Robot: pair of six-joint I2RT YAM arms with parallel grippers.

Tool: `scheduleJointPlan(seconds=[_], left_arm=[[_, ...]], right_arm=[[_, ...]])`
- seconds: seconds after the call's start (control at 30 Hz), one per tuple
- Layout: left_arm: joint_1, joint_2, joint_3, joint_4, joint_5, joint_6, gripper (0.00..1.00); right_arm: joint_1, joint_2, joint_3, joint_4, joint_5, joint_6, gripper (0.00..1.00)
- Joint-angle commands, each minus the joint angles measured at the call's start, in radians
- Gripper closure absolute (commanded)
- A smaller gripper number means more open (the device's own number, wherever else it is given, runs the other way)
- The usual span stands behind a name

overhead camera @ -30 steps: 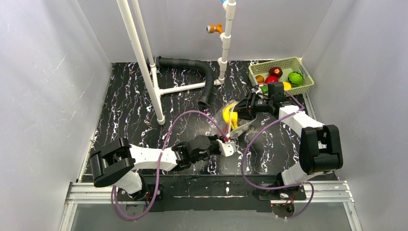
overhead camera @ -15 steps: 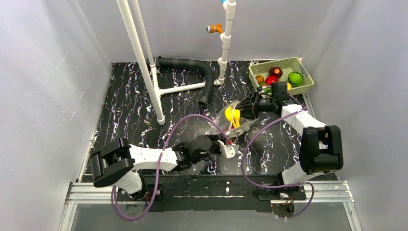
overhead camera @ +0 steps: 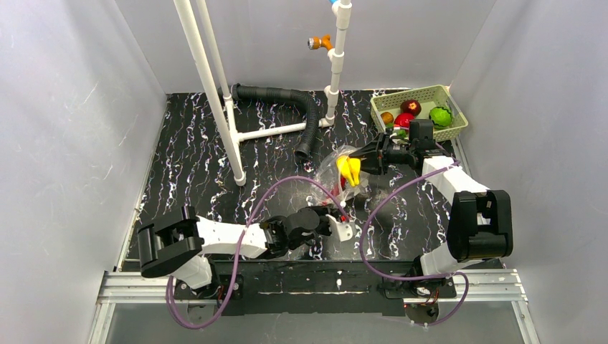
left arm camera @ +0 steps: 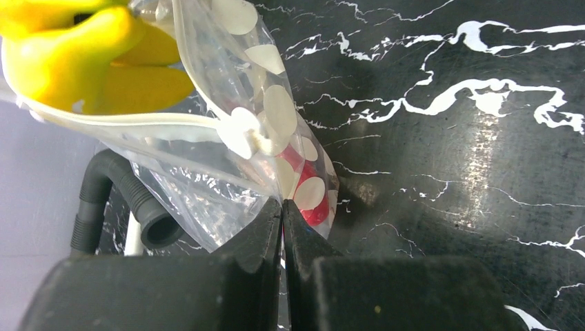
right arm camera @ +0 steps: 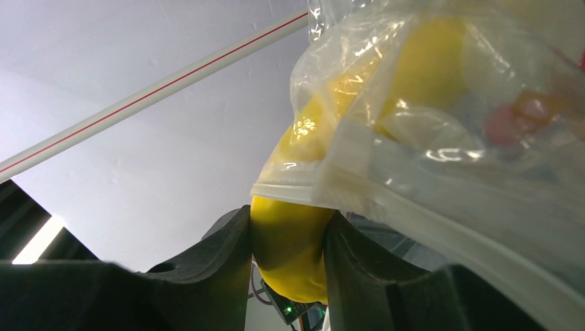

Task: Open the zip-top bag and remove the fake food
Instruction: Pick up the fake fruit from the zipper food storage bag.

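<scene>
Wrist views show left gripper (left arm camera: 282, 207) pinching bag (left arm camera: 227, 172), right gripper (right arm camera: 286, 227) banana (right arm camera: 290, 269).

Plain pale grey walls (overhead camera: 72, 107) enclosed a black, white-veined surface (overhead camera: 186, 158). A white pipe frame (overhead camera: 213, 93) stood toward eleven o'clock, a black corrugated hose (overhead camera: 279, 94) curled at twelve.

I am looking down on a black tabletop (overhead camera: 190, 165) veined with white. A white pipe frame (overhead camera: 283, 129) stands on its far half, with a crossbar lying flat on the surface and one foot nearer to me. A black ribbed hose (overhead camera: 283, 94) lies along the far edge, then bends across that crossbar, its open end facing me. A green basket (overhead camera: 410, 92) sits in the far right corner, holding fake food (overhead camera: 411, 107). The zip-top bag (overhead camera: 337, 168) hangs over the middle; I cannot tell whether its lower end touches the surface.
</scene>
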Motion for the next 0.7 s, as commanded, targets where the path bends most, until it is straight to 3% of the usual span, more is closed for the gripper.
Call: scheduleJointPlan(seconds=[0.0, 0.2, 0.27, 0.67], left_arm=[[0.005, -0.042, -0.045, -0.058, -0.032, -0.079, 1.0], [0.024, -0.131, -0.061, -0.059, -0.044, -0.172, 1.0], [0.023, -0.148, -0.064, -0.06, -0.035, -0.192, 1.0], [0.047, -0.225, -0.074, -0.149, -0.093, -0.287, 1.0]], right_arm=[[-0.021, -0.056, 0.049, 0.056, -0.016, -0.023, 0.99], [-0.011, -0.015, 0.093, -0.1, -0.133, -0.174, 0.99], [-0.001, -0.009, 0.073, -0.066, -0.189, -0.184, 0.99], [0.037, -0.068, 0.097, -0.193, -0.222, -0.382, 0.99]])
